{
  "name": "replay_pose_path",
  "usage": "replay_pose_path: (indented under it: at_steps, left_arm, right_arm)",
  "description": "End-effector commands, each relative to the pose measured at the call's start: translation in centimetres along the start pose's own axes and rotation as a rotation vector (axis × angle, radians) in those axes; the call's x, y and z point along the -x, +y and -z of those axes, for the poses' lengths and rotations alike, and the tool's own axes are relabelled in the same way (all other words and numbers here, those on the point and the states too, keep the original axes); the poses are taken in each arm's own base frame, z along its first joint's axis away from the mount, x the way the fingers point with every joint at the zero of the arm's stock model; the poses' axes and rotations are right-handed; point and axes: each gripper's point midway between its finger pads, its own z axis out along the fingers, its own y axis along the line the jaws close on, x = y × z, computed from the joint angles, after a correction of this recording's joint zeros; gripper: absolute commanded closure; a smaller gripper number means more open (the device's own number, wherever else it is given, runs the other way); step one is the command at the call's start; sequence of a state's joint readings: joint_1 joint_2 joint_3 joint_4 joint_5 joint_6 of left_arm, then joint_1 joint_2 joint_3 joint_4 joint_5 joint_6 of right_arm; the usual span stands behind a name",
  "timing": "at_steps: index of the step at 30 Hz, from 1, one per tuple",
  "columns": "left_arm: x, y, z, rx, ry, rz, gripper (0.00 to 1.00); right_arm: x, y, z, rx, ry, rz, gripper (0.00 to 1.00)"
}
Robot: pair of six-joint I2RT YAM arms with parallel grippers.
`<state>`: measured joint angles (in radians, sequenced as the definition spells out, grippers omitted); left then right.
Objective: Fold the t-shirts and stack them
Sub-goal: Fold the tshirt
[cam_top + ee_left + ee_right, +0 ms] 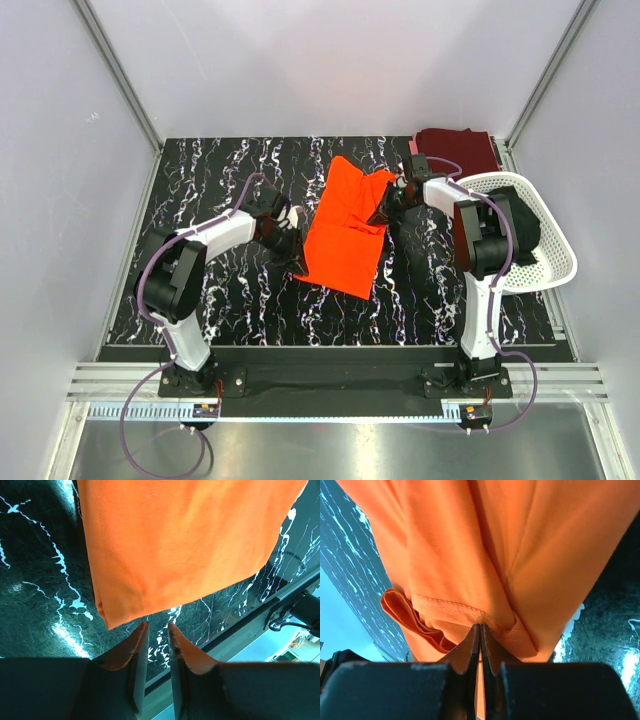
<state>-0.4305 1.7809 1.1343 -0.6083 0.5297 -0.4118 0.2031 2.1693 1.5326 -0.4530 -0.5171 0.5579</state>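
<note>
Right gripper (480, 628) pinching orange t-shirt (345, 225), maroon t-shirt (455, 150) behind, white basket (556, 262) beside

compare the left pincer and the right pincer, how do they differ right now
The right pincer is clamped on the hem of the orange t-shirt; the left pincer holds nothing. The right one's fingers are pressed together; the left one's stand slightly apart, with the table showing between them. Both are at the same shirt, on opposite sides.

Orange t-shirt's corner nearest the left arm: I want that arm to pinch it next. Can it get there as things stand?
Probably yes. The left gripper sits just short of the orange t-shirt, jaws slightly apart, with only bare table between them.
</note>
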Motion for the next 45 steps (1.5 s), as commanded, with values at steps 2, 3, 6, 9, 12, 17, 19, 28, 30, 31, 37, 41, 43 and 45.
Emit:
replay_pose_path:
  at_steps: [2, 3, 6, 9, 12, 17, 19, 28, 30, 31, 37, 41, 43, 45]
  left_arm:
    - [1.0, -1.1, 1.1, -0.024, -0.030, -0.026, 0.74]
    - [0.9, -0.6, 1.1, 0.006, -0.030, -0.021, 0.74]
    - [1.1, 0.2, 1.9, 0.064, -0.055, -0.040, 0.69]
    - [1.4, 0.3, 3.1, 0.101, -0.096, -0.069, 0.66]
    - [1.2, 0.7, 4.0, 0.139, -0.115, -0.081, 0.57]
    - [1.0, 1.4, 5.2, 0.174, -0.140, -0.087, 0.48]
    - [0.8, 1.6, 5.4, 0.178, -0.142, -0.099, 0.47]
    - [2.3, -1.6, 9.6, 0.392, -0.466, -0.542, 0.43]
    - [1.5, -2.3, 8.7, 0.418, -0.500, -0.706, 0.42]
    - [1.2, -2.7, 8.6, 0.418, -0.525, -0.765, 0.42]
    - [-1.9, -3.6, 6.8, 0.378, -0.646, -1.216, 0.41]
    - [-2.4, -1.3, 5.0, 0.431, -0.595, -1.340, 0.43]
    - [-2.6, -0.7, 4.0, 0.430, -0.573, -1.360, 0.43]
    - [-2.6, -1.7, 3.4, 0.376, -0.587, -1.378, 0.44]
  right_arm:
    - [2.0, 2.1, 1.4, 0.051, -0.069, 0.066, 0.93]
    - [2.0, 2.1, 1.6, 0.042, -0.068, 0.069, 0.93]
    - [2.5, 3.1, 3.3, 0.033, -0.080, 0.115, 0.89]
    - [2.6, 3.3, 5.7, -0.030, -0.094, 0.142, 0.72]
    - [1.1, 3.5, 7.9, -0.055, -0.086, 0.185, 0.55]
    - [-4.9, 2.6, 10.9, -0.070, -0.034, 0.268, 0.33]
    - [-7.9, 3.7, 11.8, -0.066, -0.031, 0.403, 0.19]
    - [-17.9, 3.0, 12.9, -0.156, -0.078, 0.704, 0.00]
    - [-19.0, 2.9, 12.9, -0.169, -0.103, 0.781, 0.00]
    - [-19.2, 3.4, 13.6, -0.145, -0.117, 0.802, 0.00]
    - [-18.2, 5.4, 15.0, -0.179, -0.147, 1.017, 0.00]
    - [-17.2, 4.4, 15.0, -0.231, -0.178, 1.242, 0.00]
    - [-18.0, 3.5, 15.1, -0.219, -0.189, 1.375, 0.00]
    - [-18.3, 3.8, 15.1, -0.183, -0.220, 1.439, 0.00]
